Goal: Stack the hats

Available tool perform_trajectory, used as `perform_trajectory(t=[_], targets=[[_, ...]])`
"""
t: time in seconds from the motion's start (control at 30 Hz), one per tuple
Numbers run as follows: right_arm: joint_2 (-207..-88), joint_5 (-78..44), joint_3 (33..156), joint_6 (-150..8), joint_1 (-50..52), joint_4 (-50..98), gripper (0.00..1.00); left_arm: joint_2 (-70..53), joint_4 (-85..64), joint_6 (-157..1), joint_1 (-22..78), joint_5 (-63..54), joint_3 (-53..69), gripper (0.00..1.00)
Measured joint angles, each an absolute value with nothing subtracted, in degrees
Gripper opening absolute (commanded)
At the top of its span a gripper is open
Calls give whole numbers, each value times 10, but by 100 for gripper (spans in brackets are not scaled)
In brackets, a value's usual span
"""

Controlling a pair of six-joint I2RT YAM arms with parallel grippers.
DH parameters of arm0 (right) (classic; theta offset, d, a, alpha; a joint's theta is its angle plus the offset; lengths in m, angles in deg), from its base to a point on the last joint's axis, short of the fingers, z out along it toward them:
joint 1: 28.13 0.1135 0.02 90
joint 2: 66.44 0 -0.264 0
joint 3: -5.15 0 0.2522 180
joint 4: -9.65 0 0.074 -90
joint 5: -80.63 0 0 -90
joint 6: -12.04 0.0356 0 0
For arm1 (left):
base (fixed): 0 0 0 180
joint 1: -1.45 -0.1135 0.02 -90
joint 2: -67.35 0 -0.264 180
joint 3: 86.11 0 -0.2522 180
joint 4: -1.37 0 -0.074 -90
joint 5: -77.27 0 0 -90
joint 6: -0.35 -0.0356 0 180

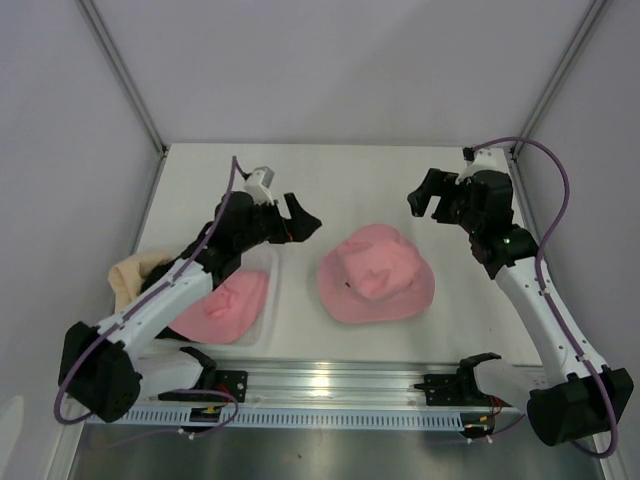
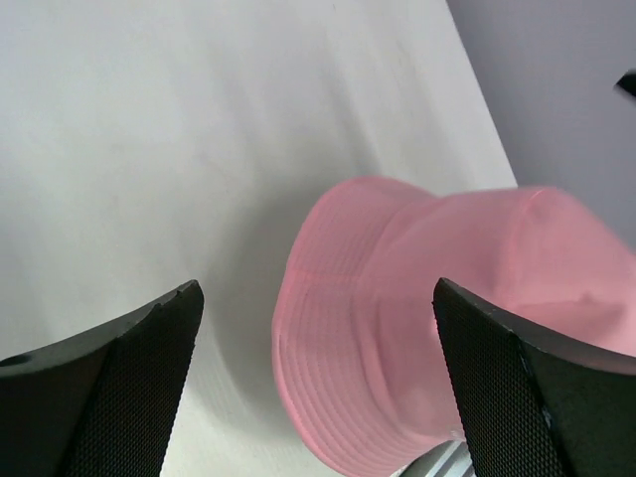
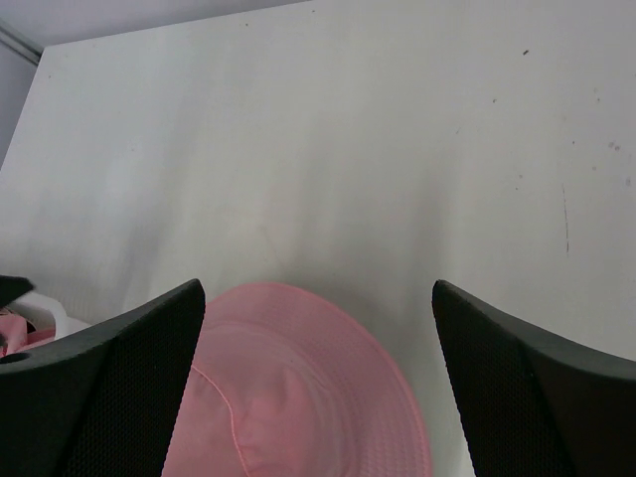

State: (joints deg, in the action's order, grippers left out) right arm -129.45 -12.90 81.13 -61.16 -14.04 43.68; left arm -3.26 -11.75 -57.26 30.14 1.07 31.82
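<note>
Pink hat (image 1: 376, 272) on white table (image 1: 350, 180), left pincer (image 1: 303, 222) spread apart near it, right pincer (image 1: 428, 205) likewise apart

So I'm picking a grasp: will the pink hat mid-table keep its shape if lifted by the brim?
Probably not: the pink hat has a dented, creased crown, so it should sag. It looks like thin cloth, likely light. Its brim lies flat on the table, so a push would probably slide or bunch it, not roll it.

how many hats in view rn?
3. Middle pink hat lies mid-table; left pink hat is in the tray; beige hat is far left, partly covered. More may be hidden underneath.
</note>
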Motion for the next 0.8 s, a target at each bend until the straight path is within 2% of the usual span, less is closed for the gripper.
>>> perform_trajectory(t=[0.17, 0.27, 0.47, 0.6, 0.8], targets=[[-1298, -145, 811, -613, -150, 431, 99, 83, -237, -552, 301, -124, 288, 100], [-1307, -159, 813, -613, -153, 425, 100, 133, -383, -508, 301, -222, 242, 100], [-1312, -169, 812, -608, -156, 410, 99, 138, -689, -449, 299, -396, 87, 99], [-1311, -170, 806, -606, -159, 402, 100, 135, -809, -417, 299, -457, 95, 100], [-1297, -171, 784, -604, -164, 392, 99, 118, -871, -420, 299, -474, 174, 99]])
